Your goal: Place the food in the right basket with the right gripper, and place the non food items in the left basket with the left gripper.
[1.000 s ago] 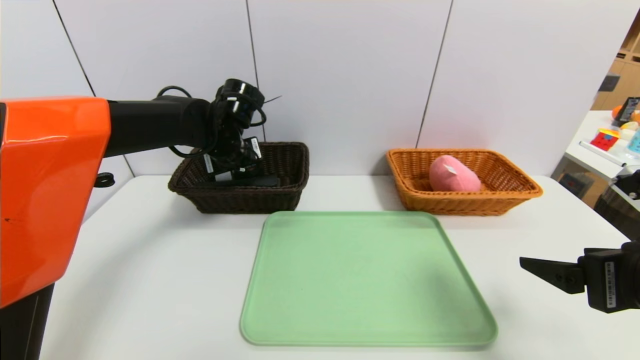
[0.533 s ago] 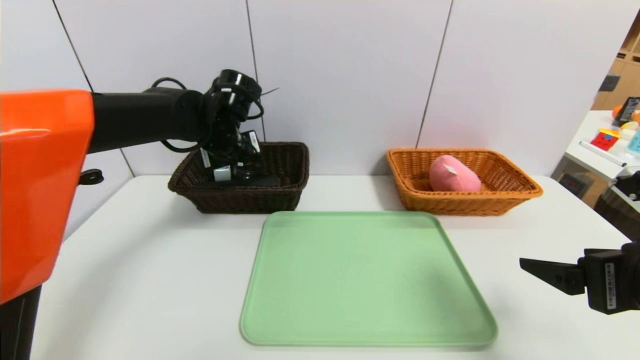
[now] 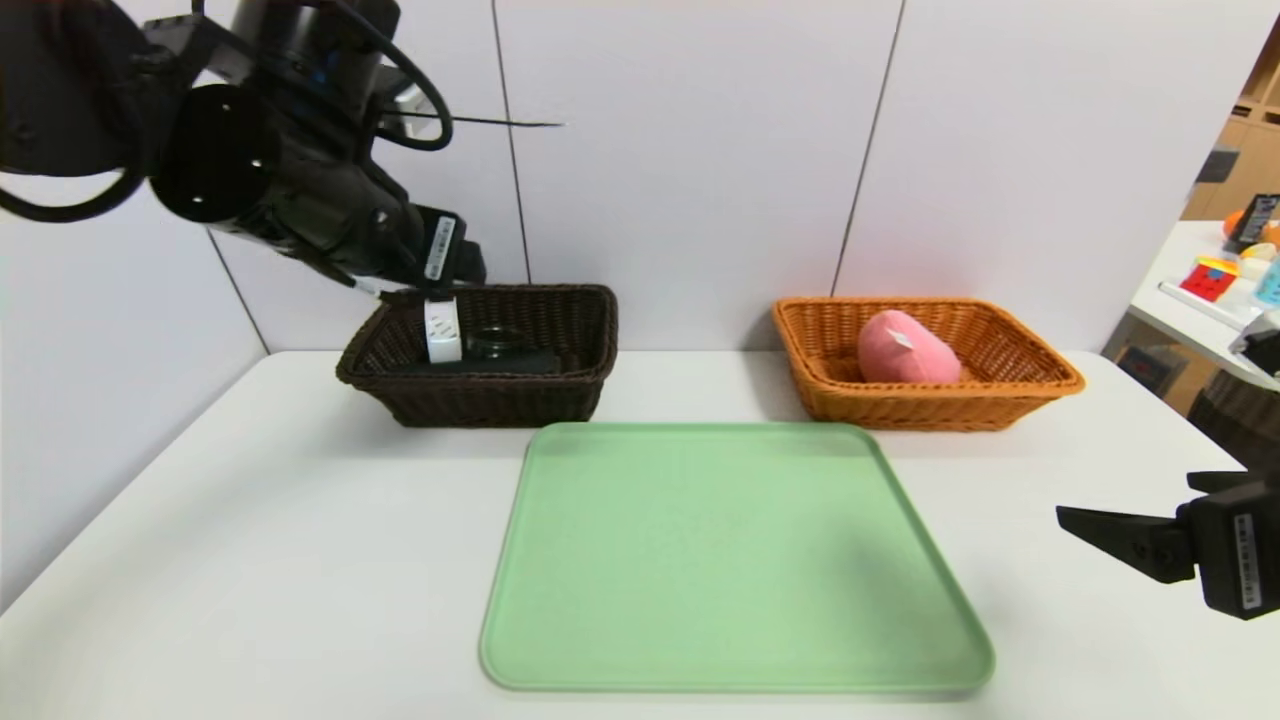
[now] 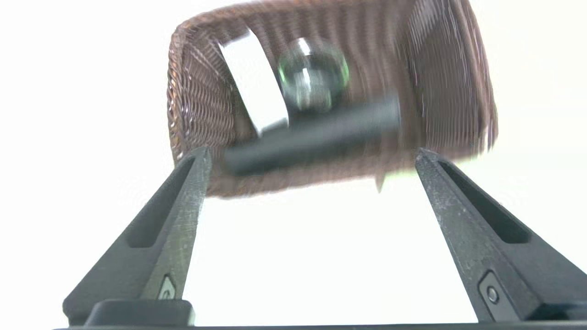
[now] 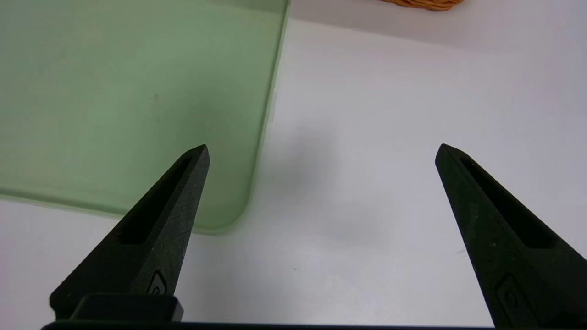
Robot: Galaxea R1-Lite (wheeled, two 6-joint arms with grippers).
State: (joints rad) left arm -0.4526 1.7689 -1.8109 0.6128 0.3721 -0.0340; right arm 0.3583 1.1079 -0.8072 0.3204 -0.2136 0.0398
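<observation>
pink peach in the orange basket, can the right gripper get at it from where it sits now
Probably yes. The peach lies uncovered in the open-topped orange basket, and the right gripper, open and empty, hovers near the table's right edge with nothing between them.

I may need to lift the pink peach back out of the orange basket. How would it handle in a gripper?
The peach looks plush, so it would likely squash under the fingers, not slip. It seems light for its size. Its rounded body, lying near the middle of the basket, might roll a little if nudged.
</observation>
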